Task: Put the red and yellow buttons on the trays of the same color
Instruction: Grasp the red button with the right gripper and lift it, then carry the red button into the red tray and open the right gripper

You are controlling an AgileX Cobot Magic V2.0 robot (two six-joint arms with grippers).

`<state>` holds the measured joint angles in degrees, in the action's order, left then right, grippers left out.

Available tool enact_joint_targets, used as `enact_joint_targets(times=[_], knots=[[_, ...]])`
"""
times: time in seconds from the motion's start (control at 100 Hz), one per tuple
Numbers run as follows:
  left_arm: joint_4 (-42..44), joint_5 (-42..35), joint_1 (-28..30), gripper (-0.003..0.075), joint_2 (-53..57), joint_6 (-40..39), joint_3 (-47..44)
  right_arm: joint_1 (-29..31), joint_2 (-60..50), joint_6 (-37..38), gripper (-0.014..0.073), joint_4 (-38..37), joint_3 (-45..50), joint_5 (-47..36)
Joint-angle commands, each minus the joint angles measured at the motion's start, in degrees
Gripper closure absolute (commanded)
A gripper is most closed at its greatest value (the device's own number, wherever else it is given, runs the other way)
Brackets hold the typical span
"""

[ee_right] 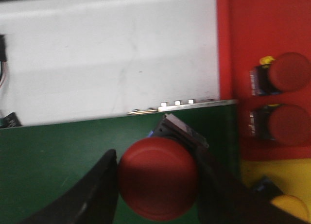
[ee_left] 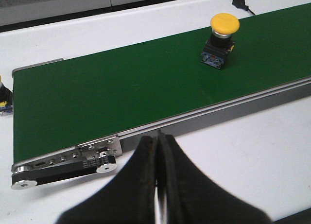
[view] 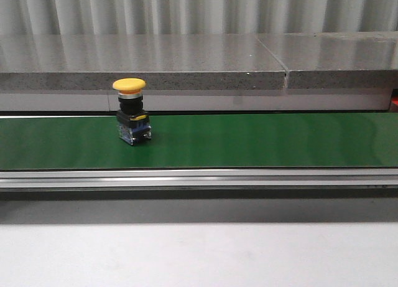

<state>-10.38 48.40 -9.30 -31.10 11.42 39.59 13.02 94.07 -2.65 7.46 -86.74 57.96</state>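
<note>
While the belt carries one button, the scene reads so:
Yellow button [view: 130,110]: upright on the green conveyor belt [view: 261,141], toward its left end.
Left gripper [ee_left: 159,151]: fingers pressed together, holding nothing, off the belt's near edge.
Right gripper [ee_right: 155,182]: clamped on a red button [ee_right: 158,178] above the belt.
Red tray [ee_right: 262,34]: holds two red buttons [ee_right: 286,73].
Yellow tray [ee_right: 286,173]: adjoins the red one.

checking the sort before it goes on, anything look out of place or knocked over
Nothing stands out. The yellow button stands upright on the green belt. The right tool holds a red button over the belt's end. Two red buttons sit on the red tray, matching.
</note>
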Motion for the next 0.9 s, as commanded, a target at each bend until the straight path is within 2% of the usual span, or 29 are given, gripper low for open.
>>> enact_joint_targets(times=[0.0, 0.21, 0.52, 0.7, 0.89], knots=[[-1.2, -4.5, -0.3, 0.0741, -0.2, -0.1, 1.4, 3.9, -2.8, 0.4, 0.041, 0.3, -1.8, -2.7], [-1.2, -4.5, -0.3, 0.0741, -0.2, -0.1, 1.4, 10.2, -2.5, 4.6, 0.041, 0.3, -1.8, -5.4], [-1.2, -4.5, -0.3, 0.0741, -0.2, -0.1, 1.4, 16.4, 1.3, 13.4, 0.041, 0.3, -1.9, -8.5], [-1.2, -4.5, -0.3, 0.0741, -0.2, -0.1, 1.4, 19.0, 3.4, 13.8, 0.041, 0.4, -1.9, -12.0], [-1.2, -4.5, -0.3, 0.0741, -0.2, -0.1, 1.4, 19.2, 6.5, 13.8, 0.041, 0.8, -2.0, -16.0]])
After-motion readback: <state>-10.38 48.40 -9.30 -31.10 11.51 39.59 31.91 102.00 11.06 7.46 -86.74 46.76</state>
